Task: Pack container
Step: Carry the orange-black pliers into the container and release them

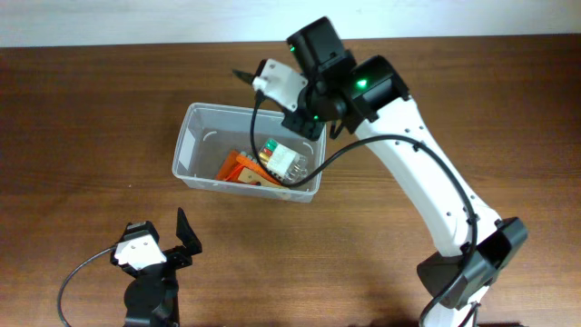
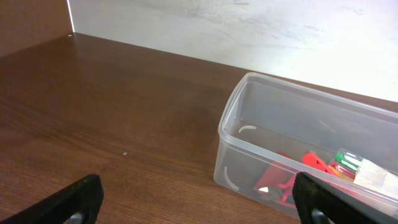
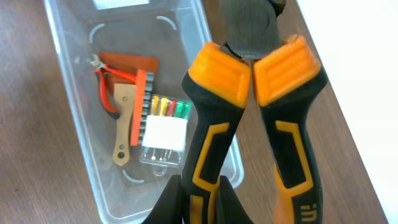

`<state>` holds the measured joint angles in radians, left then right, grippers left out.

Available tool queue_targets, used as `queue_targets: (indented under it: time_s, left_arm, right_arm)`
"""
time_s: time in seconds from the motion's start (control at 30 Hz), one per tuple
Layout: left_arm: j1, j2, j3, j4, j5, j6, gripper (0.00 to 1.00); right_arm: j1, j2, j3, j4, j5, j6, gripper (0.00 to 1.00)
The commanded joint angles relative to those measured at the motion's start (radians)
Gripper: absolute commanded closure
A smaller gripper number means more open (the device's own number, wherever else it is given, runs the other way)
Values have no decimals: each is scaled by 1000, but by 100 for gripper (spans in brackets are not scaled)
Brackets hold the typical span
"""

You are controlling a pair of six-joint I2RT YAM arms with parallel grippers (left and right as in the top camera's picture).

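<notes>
**Pliers held above the container's far right corner**

The container (image 1: 222, 108) is seen standing open-topped on the counter (image 1: 82, 118). A small red-handled cutter (image 3: 115, 76), a wood-handled brush (image 3: 122, 118) and a small clear box of coloured bits (image 3: 163, 130) are already lying in it. It is judged light and stiff, but thin-walled and smooth, so it could be slid across the counter by a nudge. If it has to be steadied, the thick rim is judged a better hold than the slick walls.

The orange-and-black pliers (image 3: 249, 99) are gripped by the right claw (image 3: 199, 202), which is closed narrowly round one handle only. They are judged heavy and rigid, with rubbery handles unlikely to slip, though the free handle might swing open.

The right arm is reached in from the container's near right side, arched high, and bent down at the wrist above its far right corner. The left claw (image 2: 200, 200) is held low at the container's near left side, spread wide and empty, and pointed toward it.
</notes>
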<state>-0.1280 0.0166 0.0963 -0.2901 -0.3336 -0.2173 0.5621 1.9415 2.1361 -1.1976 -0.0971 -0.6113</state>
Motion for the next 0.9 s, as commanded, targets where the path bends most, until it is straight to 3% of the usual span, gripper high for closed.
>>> queue_targets:
  time_s: [0.0, 0.4, 0.8, 0.87]
  left_arm:
    - [-3, -5, -3, -2, -4, 9, 1]
    - [-3, -5, -3, -2, -3, 9, 1]
    - [-3, -5, -3, -2, -3, 9, 1]
    - [-3, -5, -3, -1, -4, 9, 1]
  right_arm:
    - [21, 35, -20, 5, -6, -40, 96]
    - [34, 227, -63, -5, -118, -39, 96]
    - [34, 285, -65, -10, -132, -39, 96]
    - [34, 290, -65, -11, -132, -35, 87]
